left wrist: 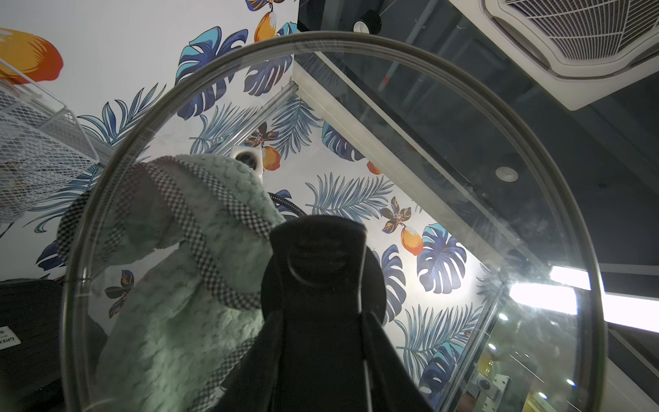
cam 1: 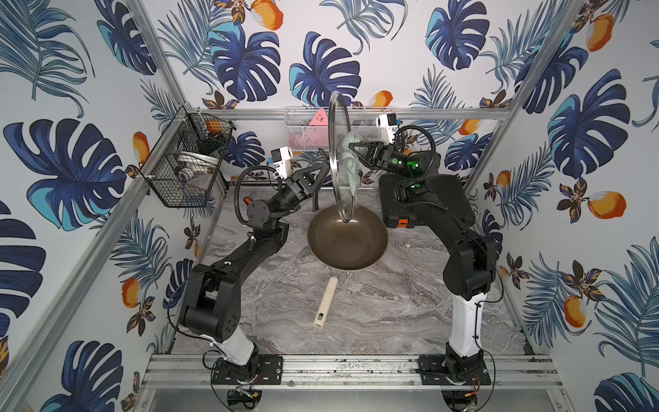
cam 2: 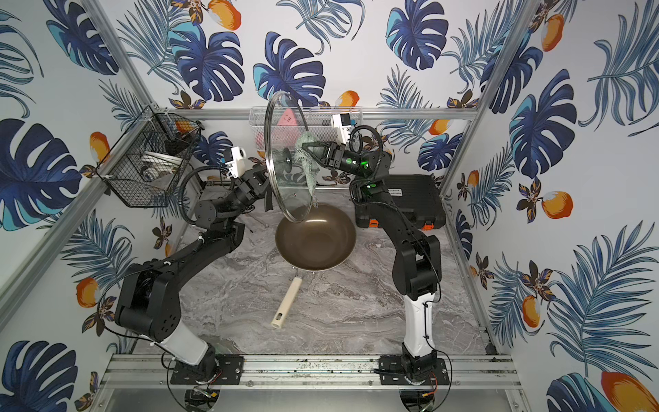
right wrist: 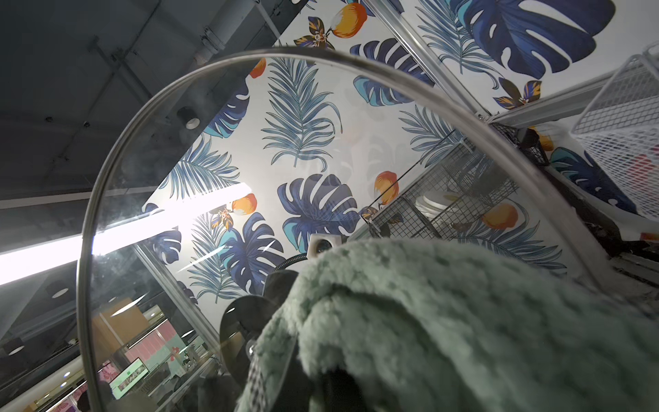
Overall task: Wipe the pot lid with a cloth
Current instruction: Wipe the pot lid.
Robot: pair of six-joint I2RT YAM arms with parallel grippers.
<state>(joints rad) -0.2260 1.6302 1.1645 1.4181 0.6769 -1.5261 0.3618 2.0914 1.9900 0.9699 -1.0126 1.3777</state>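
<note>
Your left gripper is part-closed on the black handle of the pot lid, the right hold for stiff, slick, breakable glass. The lid stands on edge above the far rim of the frying pan, handle pointing left. Your right gripper, fully closed, pinches the limp cloth at its right face.
</note>
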